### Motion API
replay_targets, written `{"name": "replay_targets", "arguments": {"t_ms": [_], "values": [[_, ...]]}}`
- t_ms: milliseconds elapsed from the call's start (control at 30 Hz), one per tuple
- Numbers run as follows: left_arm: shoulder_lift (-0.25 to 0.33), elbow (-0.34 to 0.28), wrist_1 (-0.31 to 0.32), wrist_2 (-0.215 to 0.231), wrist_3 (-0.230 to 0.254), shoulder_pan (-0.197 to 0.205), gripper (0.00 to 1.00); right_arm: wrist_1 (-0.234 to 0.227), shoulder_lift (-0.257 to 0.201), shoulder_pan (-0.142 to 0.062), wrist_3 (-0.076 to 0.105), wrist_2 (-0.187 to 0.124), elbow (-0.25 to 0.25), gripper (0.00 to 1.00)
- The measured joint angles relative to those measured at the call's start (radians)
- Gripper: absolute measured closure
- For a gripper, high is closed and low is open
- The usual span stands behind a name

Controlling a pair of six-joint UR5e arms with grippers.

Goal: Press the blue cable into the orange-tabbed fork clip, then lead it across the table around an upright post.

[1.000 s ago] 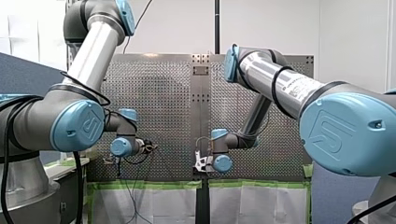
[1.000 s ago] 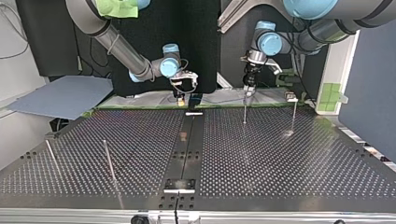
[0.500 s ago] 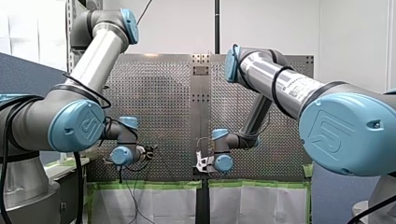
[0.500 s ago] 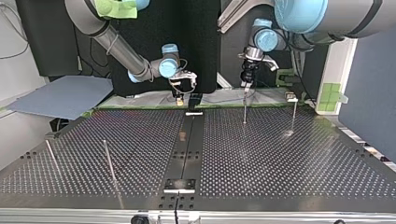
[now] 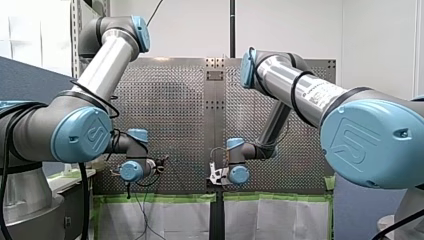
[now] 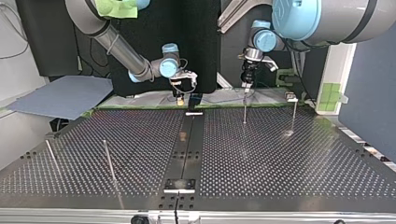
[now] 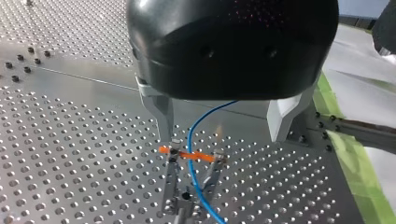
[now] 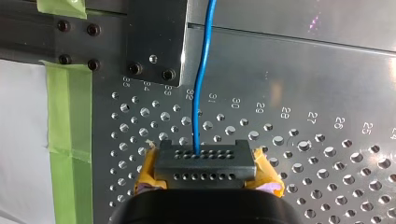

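Start with the counter (image 6: 280, 158). The run ahead of you crosses its whole perforated face, and the thin upright posts (image 6: 108, 161) stand well apart from where both arms work now, on the left side in the top view. I judge a long pull toward them to be the main danger. Any tension from my right arm would lift the line out of the fork before it is seated.

Next, the fork clip (image 7: 171, 179). It stands directly under my left arm's jaws, and one metal finger (image 7: 161, 109) hangs just beside a prong. If you descend off centre, that tip could strike the prong or the orange tab (image 7: 186, 154) and bend it rather than push the wire down.

Smallest, the blue cable (image 7: 190, 140). It runs between the two prongs at the tab's height, but you cannot tell from here whether it sits under the tab, so treat it as not yet locked.

My left arm's jaws stand wide open, straddling the clip and the cable and gripping nothing; I see no contact with either. As for my right arm's jaws, they are closed on the grey perforated block (image 8: 205, 165) between the yellow pads (image 8: 148, 175), which the cable comes out of, near the counter's edge.
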Motion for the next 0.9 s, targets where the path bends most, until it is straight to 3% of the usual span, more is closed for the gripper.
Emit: {"name": "replay_targets", "arguments": {"t_ms": [300,900], "values": [[0.0,0.008,0.02,-0.002,0.027,0.0,0.0,-0.003,0.0,-0.003,0.001,0.0,0.0,1.0],[0.0,0.01,0.014,-0.02,0.028,0.002,0.0,-0.002,0.0,-0.006,-0.001,-0.002,0.0,1.0]]}}
